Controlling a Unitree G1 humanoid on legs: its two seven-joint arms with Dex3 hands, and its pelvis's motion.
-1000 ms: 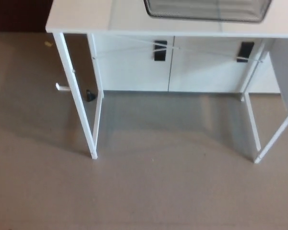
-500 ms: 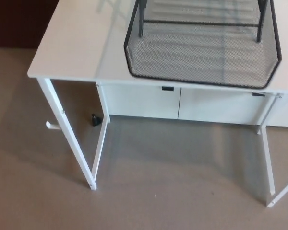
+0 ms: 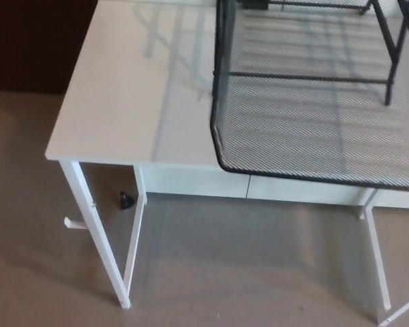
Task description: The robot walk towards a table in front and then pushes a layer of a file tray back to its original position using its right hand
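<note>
A: Please tell me what the head view shows, starting from the left.

B: At the far left there is a dark wall area behind, and below it the brown floor [image 3: 245,266]. Near the left table leg [image 3: 99,238] a small white bracket [image 3: 73,223] sticks out, and a small black object [image 3: 126,199] lies on the floor under the table, just beside the inner leg.

A: And the table itself?

B: The white table [image 3: 123,102] fills the upper part. Its left half is bare and glossy, with faint reflections. Under the top there is a white panel.

A: Where is the file tray?

B: The black mesh file tray [image 3: 307,122] stands on the right half of the table. Its lowest layer is pulled out toward the camera, and its front rim reaches over the near edge of the table. Thin black posts [image 3: 390,82] rise at the back right, carrying an upper layer that is only partly visible at the top edge.

A: What about the robot's hands?

B: Neither the left nor the right hand appears in the picture, so I cannot tell how their fingers stand or whether they hold something.
</note>
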